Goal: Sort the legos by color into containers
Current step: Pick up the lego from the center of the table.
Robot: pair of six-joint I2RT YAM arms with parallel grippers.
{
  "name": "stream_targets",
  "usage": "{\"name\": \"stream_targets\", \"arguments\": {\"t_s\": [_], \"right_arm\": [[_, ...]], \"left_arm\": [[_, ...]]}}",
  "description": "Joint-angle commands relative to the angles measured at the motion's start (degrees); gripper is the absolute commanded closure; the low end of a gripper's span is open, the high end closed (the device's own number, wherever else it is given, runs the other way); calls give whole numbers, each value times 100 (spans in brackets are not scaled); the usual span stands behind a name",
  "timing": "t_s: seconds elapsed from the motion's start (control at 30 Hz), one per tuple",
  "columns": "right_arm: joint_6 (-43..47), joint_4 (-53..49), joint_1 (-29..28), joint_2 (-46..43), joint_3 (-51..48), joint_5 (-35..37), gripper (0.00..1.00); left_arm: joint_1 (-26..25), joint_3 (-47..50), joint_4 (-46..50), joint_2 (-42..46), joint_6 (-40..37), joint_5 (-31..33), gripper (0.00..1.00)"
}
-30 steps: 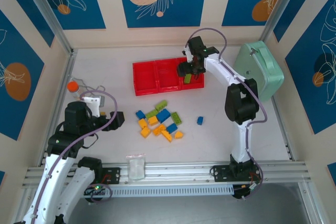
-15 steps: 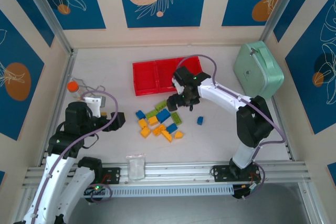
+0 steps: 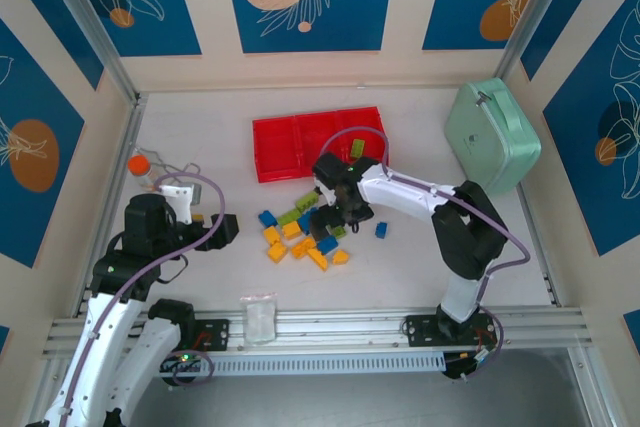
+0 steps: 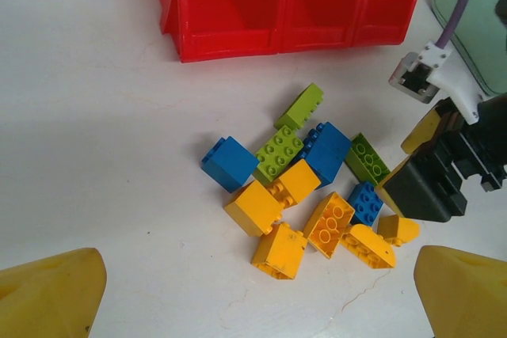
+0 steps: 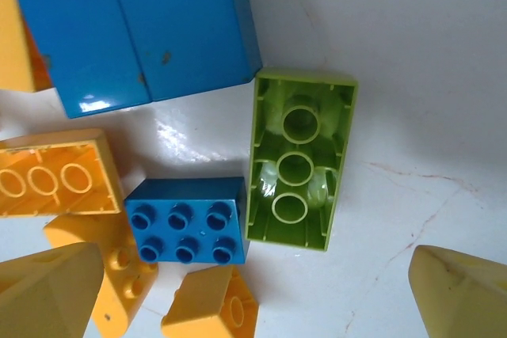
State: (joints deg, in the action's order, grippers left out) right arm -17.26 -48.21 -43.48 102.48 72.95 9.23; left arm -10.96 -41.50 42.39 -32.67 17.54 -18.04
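Red plastic three-bin tray (image 3: 275,147): far side of white table (image 3: 210,137), one lime-green brick (image 3: 355,150) in its right bin. Pile of small orange-yellow, blue and lime-green studded bricks (image 3: 298,232): loose on table, near tray. R gripper (image 5: 255,286): low over pile, jaws wide apart, nothing held. L gripper (image 4: 253,294): off to pile's left, jaws wide, empty. Step, by judgement: approach for pick. Upturned lime-green brick (image 5: 299,162) lies betw. R fingers (image 5: 55,290). Next needs descent, then closing across narrow sides, clear of blue studded brick (image 5: 186,231) just beside.

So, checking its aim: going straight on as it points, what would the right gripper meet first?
Likely the upturned green brick, lying between the right gripper's open fingers beside a small blue brick. Depth is unclear, so the two are a close call.
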Motion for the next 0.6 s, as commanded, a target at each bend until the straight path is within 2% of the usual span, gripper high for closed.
{"name": "stream_targets", "arguments": {"t_s": [0.0, 0.23, 0.27, 0.57], "right_arm": [[-133, -5, 24, 205, 21, 125, 2], [-349, -7, 21, 452, 187, 392, 6], [-358, -4, 24, 497, 221, 391, 9], [-629, -26, 142, 721, 381, 562, 19]], "left_arm": [[-38, 52, -129, 67, -96, -134, 1], [-43, 54, -127, 60, -94, -125, 1], [-39, 48, -126, 62, -101, -125, 1], [-38, 54, -125, 50, -100, -96, 1]]}}
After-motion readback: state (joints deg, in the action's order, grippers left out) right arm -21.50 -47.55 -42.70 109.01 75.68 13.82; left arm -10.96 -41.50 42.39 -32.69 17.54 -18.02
